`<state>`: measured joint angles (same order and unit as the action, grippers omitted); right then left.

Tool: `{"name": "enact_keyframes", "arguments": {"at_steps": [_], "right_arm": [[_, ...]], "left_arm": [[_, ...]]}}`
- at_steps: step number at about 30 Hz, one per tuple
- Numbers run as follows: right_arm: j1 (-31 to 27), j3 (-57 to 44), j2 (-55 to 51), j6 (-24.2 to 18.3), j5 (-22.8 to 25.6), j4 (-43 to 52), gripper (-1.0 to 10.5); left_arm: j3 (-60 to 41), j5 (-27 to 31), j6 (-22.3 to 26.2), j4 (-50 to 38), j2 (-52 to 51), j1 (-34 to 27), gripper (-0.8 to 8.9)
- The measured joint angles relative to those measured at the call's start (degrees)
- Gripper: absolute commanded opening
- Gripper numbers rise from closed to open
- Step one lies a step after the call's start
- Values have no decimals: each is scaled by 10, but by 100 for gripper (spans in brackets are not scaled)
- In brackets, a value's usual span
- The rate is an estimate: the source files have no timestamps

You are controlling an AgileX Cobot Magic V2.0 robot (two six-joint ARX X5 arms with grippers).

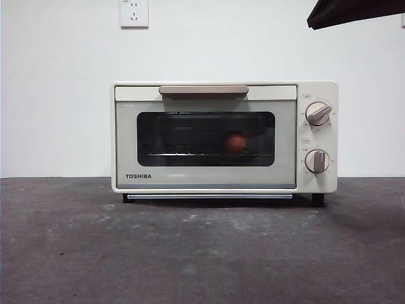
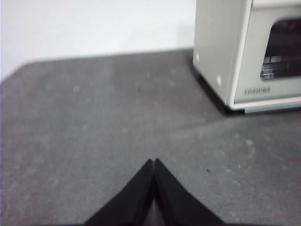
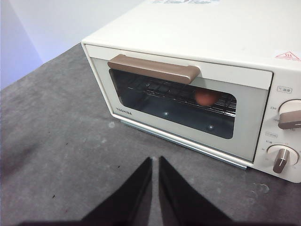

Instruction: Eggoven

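Note:
The cream TOSHIBA toaster oven (image 1: 224,136) stands at the middle of the table with its dark glass door shut. The orange-brown egg (image 1: 235,142) lies on the wire rack inside, behind the glass; it also shows in the right wrist view (image 3: 206,97). The beige handle (image 3: 154,69) runs along the door's top. My right gripper (image 3: 155,162) is shut and empty, held above the table in front of the oven (image 3: 197,84). My left gripper (image 2: 154,162) is shut and empty, low over the table off the oven's left side (image 2: 244,52).
Two knobs (image 1: 318,114) (image 1: 317,161) sit on the oven's right panel. A white wall with a socket (image 1: 134,12) stands behind. A black arm tip (image 1: 354,11) shows at the top right corner. Dark grey table (image 1: 202,253) spreads in front.

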<state>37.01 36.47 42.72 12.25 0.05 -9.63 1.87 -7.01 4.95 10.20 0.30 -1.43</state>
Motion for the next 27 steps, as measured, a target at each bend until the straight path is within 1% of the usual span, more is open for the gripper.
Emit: {"name": "enact_keyframes", "arguments": {"at_steps": [8,27], "right_arm": [[0,0,0,0,0,0,4],[0,0,-1,-3,1,0,4]], "left_arm": [[1,2,-30,3,0,0,8],[1,2,-32,3,0,0,8]]}}
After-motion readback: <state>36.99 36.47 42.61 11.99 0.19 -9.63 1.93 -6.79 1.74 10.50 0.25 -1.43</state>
